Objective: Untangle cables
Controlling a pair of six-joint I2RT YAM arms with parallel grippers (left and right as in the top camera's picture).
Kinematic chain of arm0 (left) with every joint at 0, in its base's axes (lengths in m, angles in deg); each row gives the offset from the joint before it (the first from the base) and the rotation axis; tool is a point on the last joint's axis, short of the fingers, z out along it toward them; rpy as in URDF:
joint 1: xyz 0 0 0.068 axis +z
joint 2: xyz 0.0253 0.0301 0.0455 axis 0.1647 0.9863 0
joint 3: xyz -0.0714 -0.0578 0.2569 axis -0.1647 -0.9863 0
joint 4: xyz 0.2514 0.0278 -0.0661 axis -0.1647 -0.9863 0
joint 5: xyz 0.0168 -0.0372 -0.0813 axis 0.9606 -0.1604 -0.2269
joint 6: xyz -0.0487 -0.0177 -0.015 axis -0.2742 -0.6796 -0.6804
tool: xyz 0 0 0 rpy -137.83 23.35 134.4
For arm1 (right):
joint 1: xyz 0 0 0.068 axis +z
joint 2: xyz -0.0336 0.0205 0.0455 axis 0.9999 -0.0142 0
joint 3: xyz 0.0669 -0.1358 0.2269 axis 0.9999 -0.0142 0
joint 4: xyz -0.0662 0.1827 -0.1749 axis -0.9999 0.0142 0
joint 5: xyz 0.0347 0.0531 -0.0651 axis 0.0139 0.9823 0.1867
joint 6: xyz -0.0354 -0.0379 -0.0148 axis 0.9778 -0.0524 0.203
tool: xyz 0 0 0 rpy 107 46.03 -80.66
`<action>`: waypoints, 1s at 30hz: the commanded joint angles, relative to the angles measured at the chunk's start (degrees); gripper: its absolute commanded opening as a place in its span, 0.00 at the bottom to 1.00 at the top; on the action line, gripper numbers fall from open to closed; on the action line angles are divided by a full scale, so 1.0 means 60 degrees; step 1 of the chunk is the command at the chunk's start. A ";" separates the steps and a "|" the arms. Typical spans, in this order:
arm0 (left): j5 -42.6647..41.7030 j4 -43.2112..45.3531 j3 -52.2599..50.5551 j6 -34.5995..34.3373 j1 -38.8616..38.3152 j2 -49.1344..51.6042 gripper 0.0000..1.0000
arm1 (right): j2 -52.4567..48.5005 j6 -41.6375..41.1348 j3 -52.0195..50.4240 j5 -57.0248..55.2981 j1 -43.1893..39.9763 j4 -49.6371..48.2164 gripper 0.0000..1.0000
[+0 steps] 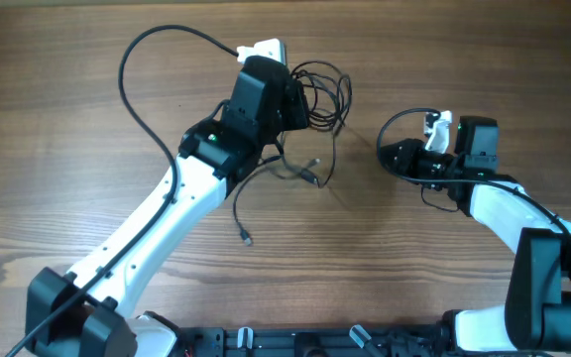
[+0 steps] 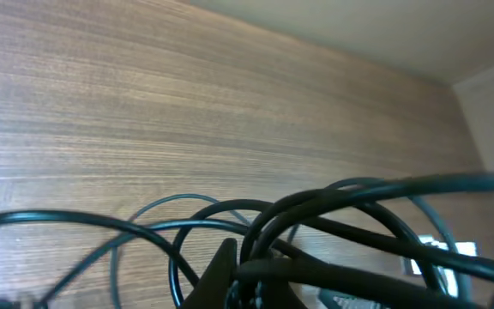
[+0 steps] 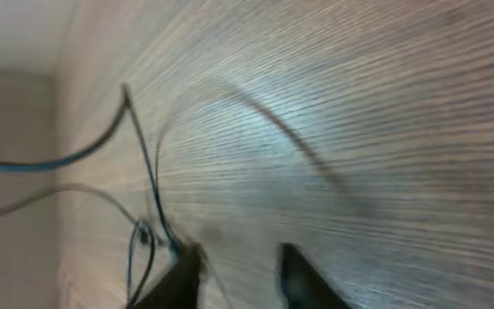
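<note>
- Overhead: left end effector (image 1: 300,107) over tangled thin black cables (image 1: 313,117) on the wooden counter (image 1: 57,149), well apart from right end effector (image 1: 393,159).
- Left wrist: its fingers are clamped together on the cables.
- Right wrist: its fingers stand apart, gripping nothing.

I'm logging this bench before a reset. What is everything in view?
Tangle of thin black cables: one, black, table's upper middle.
Left arm's white wrist camera with long black lead: one, upper left.
Loose black cable ends with plugs: below the tangle.
Brown wooden table: one, under everything.
Left arm: one, white and black, jaws shut on the tangle.
Right arm: one, white and black, jaws open right of the tangle.
</note>
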 commanded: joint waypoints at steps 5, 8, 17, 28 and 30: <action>0.1570 -0.1541 0.0029 -0.3428 0.0004 0.0069 0.04 | -0.0011 0.2422 0.0018 0.7278 0.0025 -0.2539 0.63; 0.1555 -0.1683 0.0029 -0.3475 -0.0251 0.0204 0.04 | -0.0011 0.1501 0.0018 0.7482 0.0306 -0.4299 0.63; -0.0754 -0.1217 0.0029 -0.7125 -0.0055 0.0372 0.04 | -0.0011 0.1257 0.0018 0.2157 0.1523 -0.3082 0.37; -0.7617 -0.0896 0.0029 -0.2612 0.1942 0.0372 0.04 | -0.0015 -0.1024 0.0018 -0.2149 0.0747 -0.0667 0.04; -0.7694 -0.1067 0.0029 -0.1716 0.2076 0.0372 0.04 | -0.0015 -0.1016 0.0018 -0.2535 0.0248 -0.0044 0.04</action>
